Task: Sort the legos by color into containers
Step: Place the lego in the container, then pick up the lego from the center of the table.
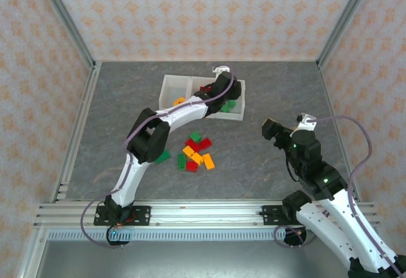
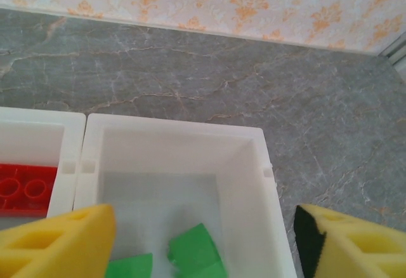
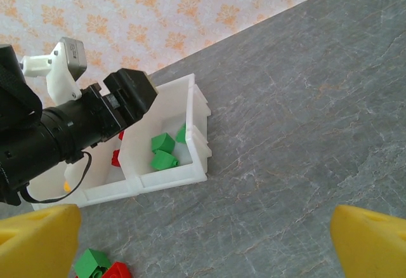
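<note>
The containers are three joined white bins at the back of the table. An orange lego lies in the left bin, two red ones in the middle bin, and green legos in the right bin. My left gripper hangs open over the right bin, above the green legos, with nothing between its yellow fingers. A loose pile of red, green and orange legos lies on the table in front of the bins. My right gripper stands open to the right, holding nothing.
One green lego lies apart, left of the pile. In the right wrist view, the left arm reaches over the bins, and a green brick and a red one sit at the bottom left. Metal frame rails edge the grey table.
</note>
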Robot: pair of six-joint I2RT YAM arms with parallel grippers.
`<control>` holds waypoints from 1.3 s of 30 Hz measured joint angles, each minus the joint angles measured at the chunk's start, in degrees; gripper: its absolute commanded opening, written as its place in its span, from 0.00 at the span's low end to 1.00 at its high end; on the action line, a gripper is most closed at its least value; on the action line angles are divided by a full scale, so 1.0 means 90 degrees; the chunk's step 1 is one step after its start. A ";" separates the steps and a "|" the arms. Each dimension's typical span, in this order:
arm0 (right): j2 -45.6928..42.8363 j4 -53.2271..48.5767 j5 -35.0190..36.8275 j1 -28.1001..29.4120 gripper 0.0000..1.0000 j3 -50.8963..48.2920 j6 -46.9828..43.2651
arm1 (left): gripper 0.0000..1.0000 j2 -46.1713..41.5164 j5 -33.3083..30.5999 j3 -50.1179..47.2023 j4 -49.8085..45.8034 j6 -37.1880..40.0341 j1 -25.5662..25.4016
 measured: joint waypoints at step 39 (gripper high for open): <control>0.0658 0.0119 -0.0716 0.0000 1.00 -0.0027 -0.0146 | 1.00 -0.2973 -0.1574 -0.4063 -0.3050 -0.3213 -0.0865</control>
